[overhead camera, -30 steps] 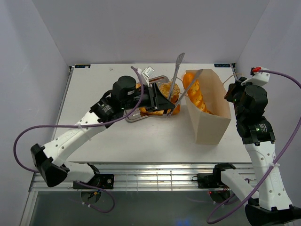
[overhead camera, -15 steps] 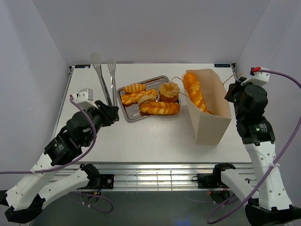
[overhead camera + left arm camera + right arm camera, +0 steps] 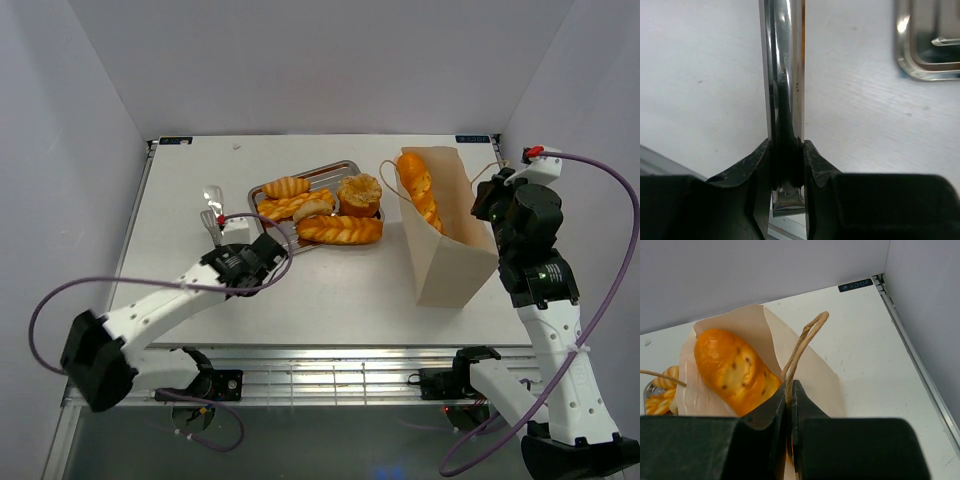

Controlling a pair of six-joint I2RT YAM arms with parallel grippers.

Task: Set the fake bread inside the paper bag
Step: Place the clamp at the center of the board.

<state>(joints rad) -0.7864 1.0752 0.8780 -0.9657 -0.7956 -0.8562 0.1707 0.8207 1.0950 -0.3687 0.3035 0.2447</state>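
Cream paper makes up the bag (image 3: pixel 450 260), which stands open-mouthed on the right side of the table (image 3: pixel 340 290). A baguette (image 3: pixel 418 190) leans inside it, its top end above the rim. We see the right claw (image 3: pixel 789 390) pressed together on the bag's string handle (image 3: pixel 805 340). The other bread lies on the tray (image 3: pixel 310 172) just left of the bag. There we count a twisted loaf (image 3: pixel 340 229) at the near edge, a round bun (image 3: pixel 360 190) behind it, and smaller twists (image 3: pixel 287 186) toward the left. The left claw (image 3: pixel 786 147) pinches the tongs (image 3: pixel 784 75), whose two arms are spread apart at the tips. It sits over bare table near the tray's near-left corner.
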